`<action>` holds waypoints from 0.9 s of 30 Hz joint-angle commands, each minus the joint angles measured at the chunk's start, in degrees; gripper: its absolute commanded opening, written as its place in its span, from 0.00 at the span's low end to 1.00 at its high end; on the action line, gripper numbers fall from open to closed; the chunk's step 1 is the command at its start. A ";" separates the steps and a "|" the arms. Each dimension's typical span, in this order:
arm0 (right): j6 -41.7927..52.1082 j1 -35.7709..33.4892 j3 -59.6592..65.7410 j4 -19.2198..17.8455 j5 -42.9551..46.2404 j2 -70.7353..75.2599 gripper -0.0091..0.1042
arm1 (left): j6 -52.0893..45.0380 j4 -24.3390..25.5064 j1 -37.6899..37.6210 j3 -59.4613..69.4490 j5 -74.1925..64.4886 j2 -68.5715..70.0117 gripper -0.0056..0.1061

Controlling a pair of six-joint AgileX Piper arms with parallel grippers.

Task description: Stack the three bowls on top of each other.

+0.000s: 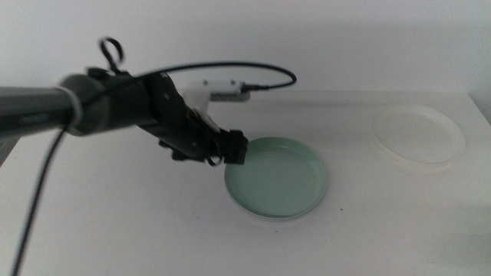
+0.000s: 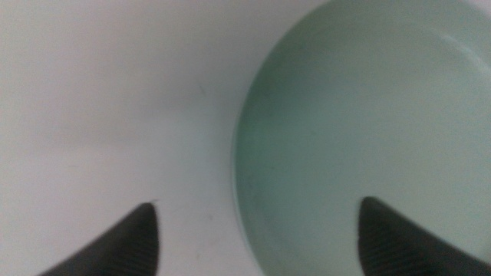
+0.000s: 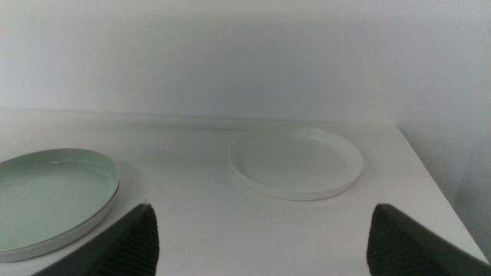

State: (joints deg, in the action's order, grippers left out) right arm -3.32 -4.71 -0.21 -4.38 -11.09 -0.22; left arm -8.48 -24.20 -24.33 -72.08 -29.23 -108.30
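Observation:
The mint green bowl (image 1: 280,178) sits mid-table; it also shows in the left wrist view (image 2: 360,100) and the right wrist view (image 3: 46,192). A thin paler rim (image 1: 270,219) shows under its near edge. I cannot tell if that is the grey bowl, which is otherwise not in view. The white bowl (image 1: 418,134) lies alone at the far right, also in the right wrist view (image 3: 295,161). My left gripper (image 1: 234,147) is open over the green bowl's left rim (image 2: 257,204), one jaw over the table, one over the bowl. My right gripper (image 3: 262,207) is open and empty, facing the white bowl, out of the middle view.
The white table (image 1: 115,222) ends at a right edge (image 1: 479,107) just past the white bowl. A white wall stands behind. The left arm's black cable (image 1: 230,67) loops above the table's back.

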 commanded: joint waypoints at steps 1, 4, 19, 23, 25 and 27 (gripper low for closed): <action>0.18 0.22 0.21 -0.41 0.71 0.22 0.80 | -3.21 -0.48 1.37 -0.57 -2.74 5.38 0.89; 0.18 0.22 0.21 -0.41 0.71 0.22 0.80 | -12.75 -4.20 1.95 -0.57 -6.59 14.84 0.89; 0.18 0.22 0.21 -0.41 0.71 0.22 0.80 | -18.47 -7.34 1.95 -0.57 -30.74 54.35 0.89; 0.18 0.22 0.21 -0.41 0.71 0.22 0.80 | -18.17 -6.22 2.04 -0.57 -30.95 54.94 0.89; 0.18 0.22 0.21 -0.41 0.71 0.22 0.80 | -18.17 -6.22 2.04 -0.57 -30.95 54.94 0.89; 0.18 0.22 0.21 -0.41 0.71 0.22 0.80 | -18.29 -6.22 2.04 -0.57 -30.83 54.94 0.89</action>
State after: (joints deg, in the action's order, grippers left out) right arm -3.32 -4.71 -0.21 -4.38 -11.09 -0.22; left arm -27.06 -30.35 -22.34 -72.66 -60.22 -53.52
